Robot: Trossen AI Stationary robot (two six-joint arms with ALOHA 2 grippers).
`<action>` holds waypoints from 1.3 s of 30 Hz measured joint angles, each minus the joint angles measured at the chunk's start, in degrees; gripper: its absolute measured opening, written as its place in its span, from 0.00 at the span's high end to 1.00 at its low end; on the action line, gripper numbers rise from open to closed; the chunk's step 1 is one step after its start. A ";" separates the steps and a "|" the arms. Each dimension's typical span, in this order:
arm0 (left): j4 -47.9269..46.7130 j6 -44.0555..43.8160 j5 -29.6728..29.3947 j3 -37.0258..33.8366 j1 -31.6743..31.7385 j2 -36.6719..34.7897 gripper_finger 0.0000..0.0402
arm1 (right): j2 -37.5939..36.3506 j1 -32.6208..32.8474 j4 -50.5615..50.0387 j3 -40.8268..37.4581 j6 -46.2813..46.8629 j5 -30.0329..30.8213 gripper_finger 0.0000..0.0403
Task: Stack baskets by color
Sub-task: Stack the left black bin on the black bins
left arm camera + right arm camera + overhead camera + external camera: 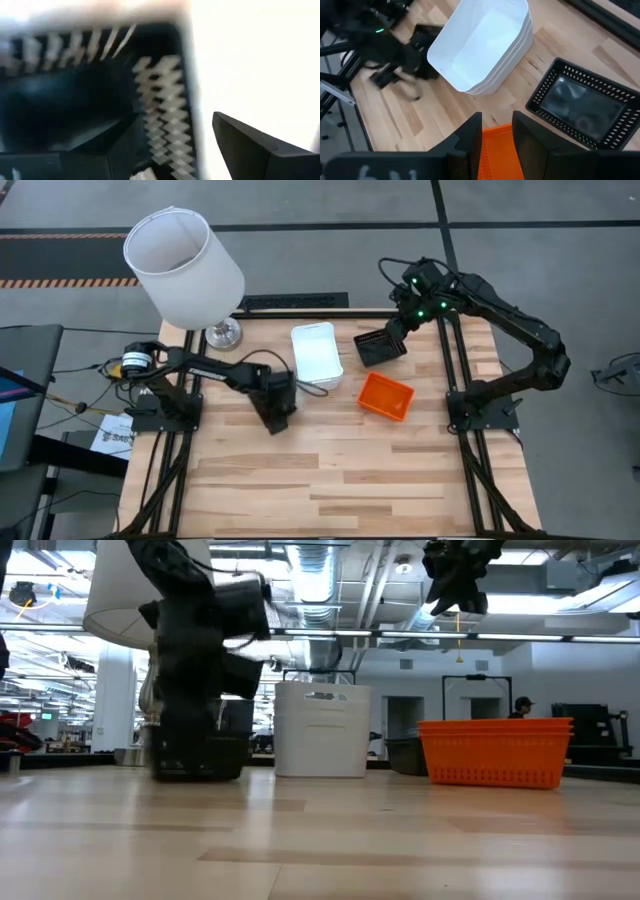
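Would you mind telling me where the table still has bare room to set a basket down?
The whole near half of the table lies bare, below the left gripper and the orange baskets. The far strip is crowded: lamp base, white baskets, black basket.

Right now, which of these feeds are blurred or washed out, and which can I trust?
Left wrist view: blurred, the black basket smeared, the right half blown out white. Right wrist view: white baskets sharp, the far left arm smeared. Low view: bright ceiling lights backlight the dark arms; orange baskets clear. High view: evenly lit.
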 joint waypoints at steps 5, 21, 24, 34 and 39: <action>13.62 -10.01 1.74 0.11 -4.97 -2.92 0.41 | 0.00 0.46 0.86 0.00 0.87 0.05 0.68; 29.82 -22.83 8.42 4.51 -4.24 -13.71 0.41 | -0.01 15.69 -0.86 -2.99 12.64 7.26 0.68; 6.04 -16.73 -0.57 6.82 -5.74 -20.81 0.41 | 0.02 19.64 -1.13 -3.61 15.33 9.18 0.68; -24.16 -29.22 -38.26 0.16 -8.85 -30.95 0.41 | 0.07 29.31 1.47 -6.90 22.83 14.42 0.68; -16.47 -30.04 -39.04 -9.67 -7.08 -29.73 0.41 | 0.00 32.65 1.58 -7.13 25.90 16.33 0.68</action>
